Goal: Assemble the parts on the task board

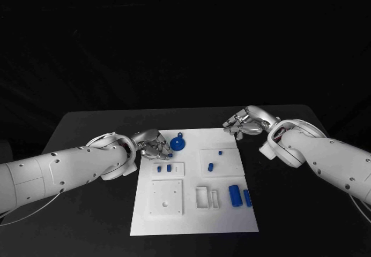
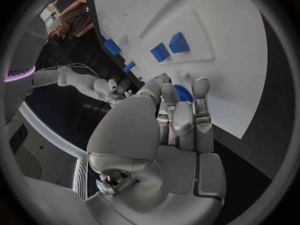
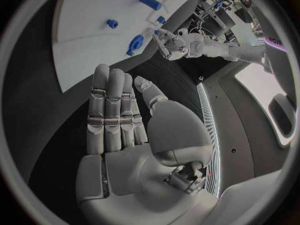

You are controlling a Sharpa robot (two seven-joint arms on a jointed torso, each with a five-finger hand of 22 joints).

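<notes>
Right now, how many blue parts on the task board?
8 visible: round tabbed part at the far edge by the left hand, a small one at that hand's fingertips, two left-centre, two right-centre, two near-right. Fingers may hide more.

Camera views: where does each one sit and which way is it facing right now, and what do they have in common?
Head view: on the robot's head, looking down at the black table and white task board; both white arms reach in, left robot hand and right robot hand.
Left wrist view: behind the left robot hand, facing the board.
Right wrist view: behind the right robot hand, facing the board's corner.
Shared: all show the round blue part.
</notes>
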